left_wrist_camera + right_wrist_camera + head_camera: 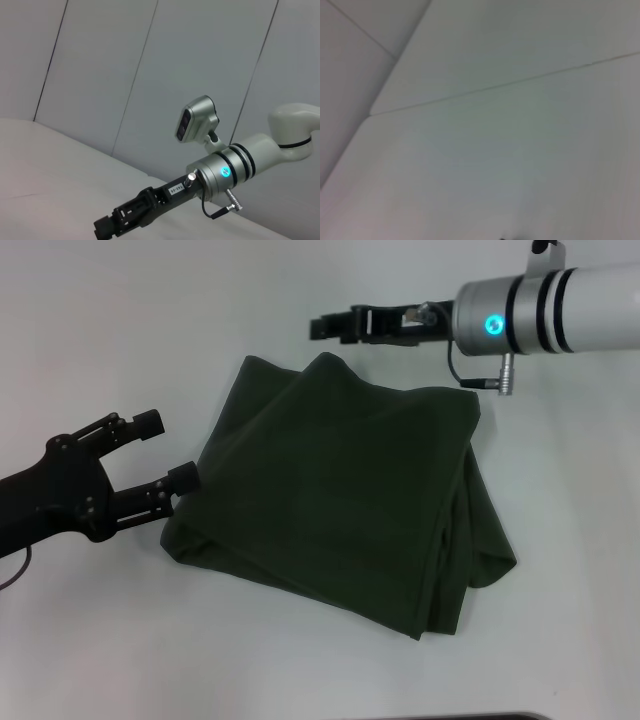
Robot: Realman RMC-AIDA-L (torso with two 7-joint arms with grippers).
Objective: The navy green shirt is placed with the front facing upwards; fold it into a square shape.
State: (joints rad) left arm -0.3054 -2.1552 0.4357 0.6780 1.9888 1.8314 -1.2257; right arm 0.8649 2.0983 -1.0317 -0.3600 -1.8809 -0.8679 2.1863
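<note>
The navy green shirt (340, 495) lies folded into a rough square on the white table (90, 330) — left gripper (160, 455) spread wide beside its edge could snag and undo it — right gripper (335, 325), beyond the far edge, I cannot tell.

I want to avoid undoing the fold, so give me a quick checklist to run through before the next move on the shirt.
1. Navy green shirt folded to a compact block: ok, though edges are uneven.
2. Lettering hidden inside the fold: ok.
3. Left gripper open at the shirt's left edge: ok.
4. Left gripper free of cloth: ok, lower finger is above the hem.
5. Right gripper off the shirt, beyond its far edge: ok.
</note>
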